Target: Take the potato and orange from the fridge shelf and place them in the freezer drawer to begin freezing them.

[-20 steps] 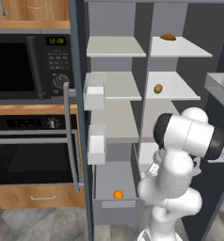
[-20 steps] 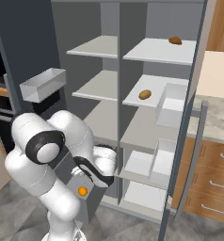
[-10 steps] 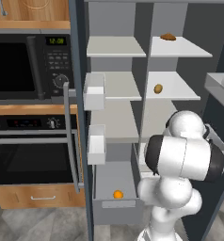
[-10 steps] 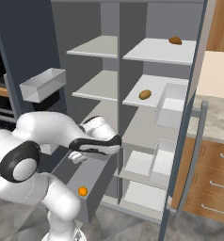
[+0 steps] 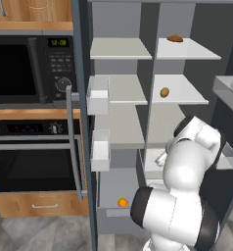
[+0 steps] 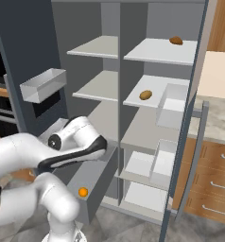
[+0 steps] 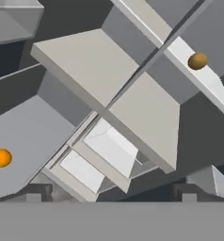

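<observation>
Orange (image 5: pixel 122 202) lies in the pulled-out freezer drawer (image 5: pixel 113 212); potato (image 5: pixel 164 92) not yet collected.
The gripper (image 7: pixel 111 197) hangs empty, fingers spread wide, ready for another pick. Farther back the potato sits on the right middle shelf (image 5: pixel 187 93); a darker brown lump (image 5: pixel 175 38) rests above.

The freezer drawer (image 5: pixel 111 193) stands pulled out at the bottom of the fridge, and the orange (image 5: pixel 122 202) lies on its floor near the front panel. The potato (image 5: pixel 164 92) sits on the middle right fridge shelf (image 5: pixel 184 95). A darker brown, bread-like lump (image 5: pixel 175 38) lies on the top right shelf (image 5: pixel 192 51).
</observation>
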